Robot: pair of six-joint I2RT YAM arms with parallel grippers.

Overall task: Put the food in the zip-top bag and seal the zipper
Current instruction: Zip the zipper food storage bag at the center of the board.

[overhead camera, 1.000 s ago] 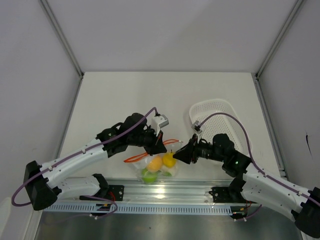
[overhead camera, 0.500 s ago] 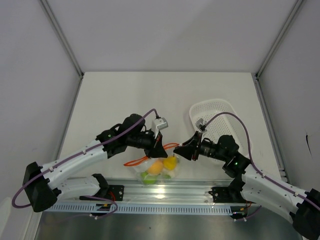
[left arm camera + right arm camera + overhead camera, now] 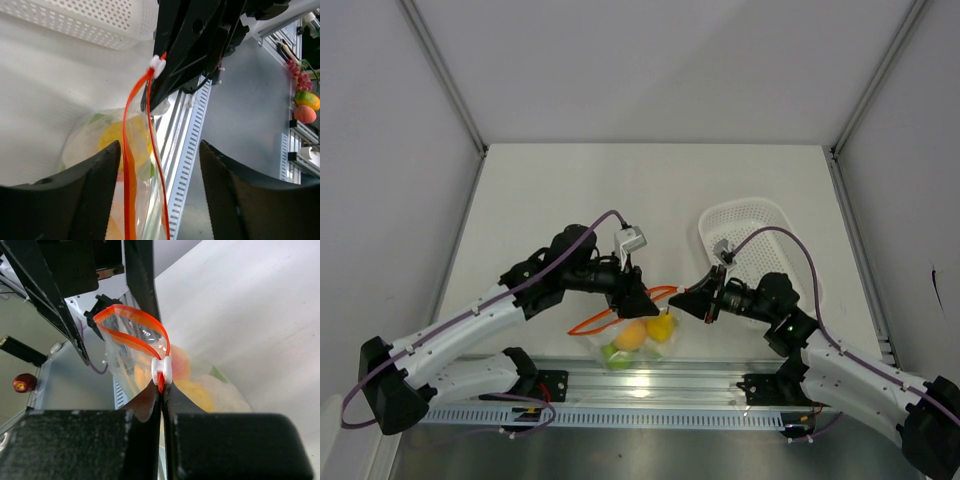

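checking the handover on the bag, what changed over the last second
The left end effector let go of the zipper and opened, backing slightly left. The right end effector moved in and shut on the zipper's end. The zip-top bag with the food stayed put.

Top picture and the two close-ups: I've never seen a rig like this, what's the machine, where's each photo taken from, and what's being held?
Two robot arms are bolted at the near edge of a white table. The wide picture looks down from above, showing the left arm and right arm. The other two come from a camera on each wrist, so the black shapes at the bottom are that arm's jaws. Between the arms is a clear bag with toy fruit inside and an orange zipper along its mouth; a white basket lies to the right. The right jaws are pinched shut on the zipper below its white slider. The left jaws stand open either side of the zipper, holding nothing.
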